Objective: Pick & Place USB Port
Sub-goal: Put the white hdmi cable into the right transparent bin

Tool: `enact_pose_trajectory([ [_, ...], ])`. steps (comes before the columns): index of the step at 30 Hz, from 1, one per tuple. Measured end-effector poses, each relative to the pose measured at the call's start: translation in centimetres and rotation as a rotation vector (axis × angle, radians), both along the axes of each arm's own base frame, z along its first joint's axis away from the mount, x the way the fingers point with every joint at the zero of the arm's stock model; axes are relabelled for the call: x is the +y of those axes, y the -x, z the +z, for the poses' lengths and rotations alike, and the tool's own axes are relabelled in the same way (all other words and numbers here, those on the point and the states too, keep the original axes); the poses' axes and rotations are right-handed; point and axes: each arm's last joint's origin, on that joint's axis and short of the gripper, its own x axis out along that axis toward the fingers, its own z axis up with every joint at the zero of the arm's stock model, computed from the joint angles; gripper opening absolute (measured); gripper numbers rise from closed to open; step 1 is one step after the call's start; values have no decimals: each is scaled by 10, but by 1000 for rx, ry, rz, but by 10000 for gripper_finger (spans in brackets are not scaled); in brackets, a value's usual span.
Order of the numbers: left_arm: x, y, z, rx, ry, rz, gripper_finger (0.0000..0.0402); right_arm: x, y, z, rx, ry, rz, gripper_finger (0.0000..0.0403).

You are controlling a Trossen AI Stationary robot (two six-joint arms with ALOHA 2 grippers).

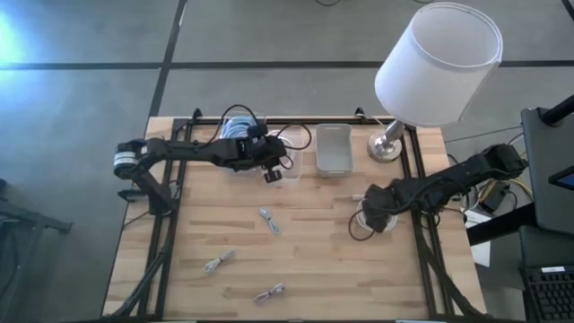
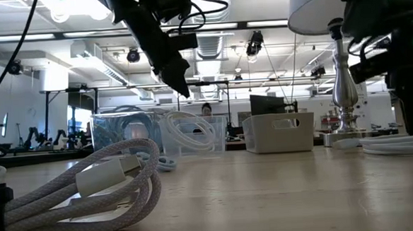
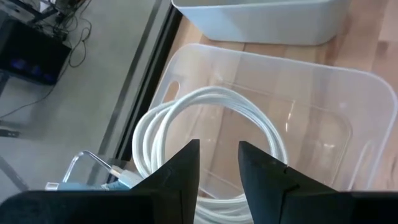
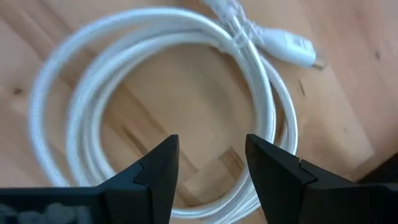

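Left pincer (image 3: 219, 171) hangs over the clear bin (image 3: 348, 106), closed on the coiled white cable (image 3: 205, 124). Right pincer (image 4: 208, 165) is partly open just above another cable coil (image 4: 155, 93) on the tabletop (image 1: 314, 251), lined up to grab it.

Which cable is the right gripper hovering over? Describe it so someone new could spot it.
Start at the lamp at the table's far right corner and come toward the near edge along the right side. Under the right gripper, whose jaws are open, lies a white coiled cable. Unlike the three small bundled cables mid-table, it is a wide, loose ring with a white plug.
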Motion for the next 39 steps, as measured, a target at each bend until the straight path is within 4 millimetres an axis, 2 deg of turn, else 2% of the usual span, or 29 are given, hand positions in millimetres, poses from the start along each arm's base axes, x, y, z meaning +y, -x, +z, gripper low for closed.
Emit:
enact_pose_trajectory([
  [6, 1, -2, 2, -31, -8, 0, 114, -4, -2, 7, 3, 69, 23, 182],
  [9, 1, -3, 2, -37, -8, 2, 113, -5, 1, 0, 46, 27, 8, 182],
  [24, 0, -3, 2, -37, -6, 1, 113, -12, 24, -26, 133, 114, -27, 180],
  [33, 0, -3, 2, -33, -8, -3, 113, -11, 19, -27, 84, 101, -27, 179],
  [36, 0, -3, 2, -32, -8, -3, 113, -11, 18, -27, 74, 93, -26, 166],
  [39, 0, -3, 1, -33, -5, -6, 113, -10, 16, -27, 50, 86, -20, 131],
])
